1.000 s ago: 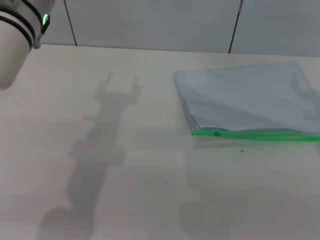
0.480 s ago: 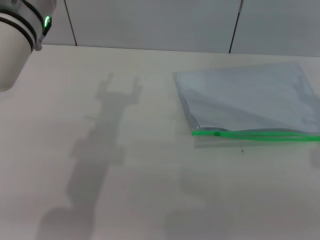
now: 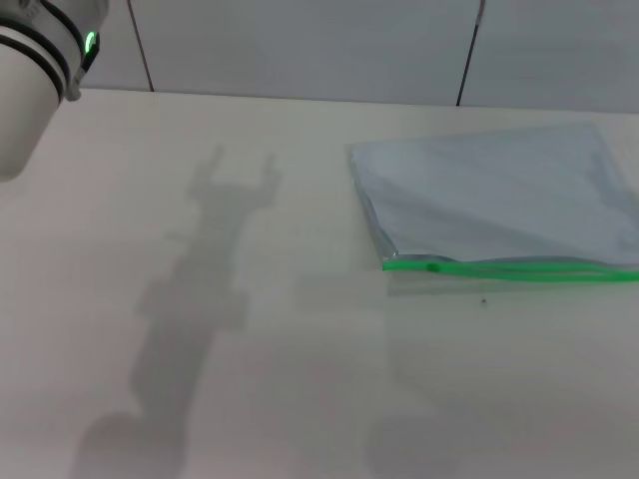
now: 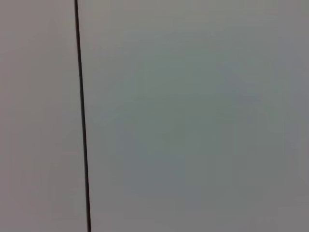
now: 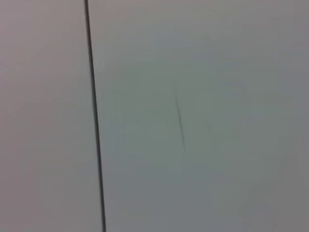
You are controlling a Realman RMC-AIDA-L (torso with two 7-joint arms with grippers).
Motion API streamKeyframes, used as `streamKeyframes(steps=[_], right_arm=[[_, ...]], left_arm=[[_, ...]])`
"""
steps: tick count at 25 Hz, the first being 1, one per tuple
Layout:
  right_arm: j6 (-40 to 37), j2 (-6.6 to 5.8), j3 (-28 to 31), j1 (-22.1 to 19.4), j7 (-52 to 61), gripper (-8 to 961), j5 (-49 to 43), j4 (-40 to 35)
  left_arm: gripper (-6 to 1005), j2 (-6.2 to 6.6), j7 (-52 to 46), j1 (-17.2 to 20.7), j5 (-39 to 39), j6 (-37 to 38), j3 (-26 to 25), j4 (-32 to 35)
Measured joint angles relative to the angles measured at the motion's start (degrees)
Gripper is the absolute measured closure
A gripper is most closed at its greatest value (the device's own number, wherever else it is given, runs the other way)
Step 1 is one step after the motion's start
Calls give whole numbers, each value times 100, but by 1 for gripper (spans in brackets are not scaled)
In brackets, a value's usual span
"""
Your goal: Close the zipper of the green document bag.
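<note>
The green document bag [image 3: 494, 200] lies flat on the table [image 3: 250, 349] — its zipper [image 3: 509, 268] along the near edge, slider [image 3: 432, 265] near the strip's left end. Only the left arm [image 3: 35, 70] shows, raised at the far left. Neither gripper is visible — fingers apart or together, I cannot tell

You have a pale table [image 3: 300, 379] filling most of the head view. Wall panels [image 3: 300, 45] run behind it at 12 o'clock, split by dark seams [image 3: 467, 55]. Both wrist views show only a panel with one seam [image 4: 82, 116].

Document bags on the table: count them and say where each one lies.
1. The green document bag lies flat on the table's right side, zipper along its near edge; nothing seems hidden.
</note>
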Motion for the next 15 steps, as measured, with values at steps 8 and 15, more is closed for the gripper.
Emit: streamKeyframes(steps=[8, 15], right_arm=[[-64, -10, -69, -8, -35, 59, -49, 23], [-81, -9, -73, -10, -122, 59, -54, 31]], left_arm=[[278, 0, 21, 82, 0, 0, -9, 119], [278, 1, 146, 565, 0, -34, 105, 737]])
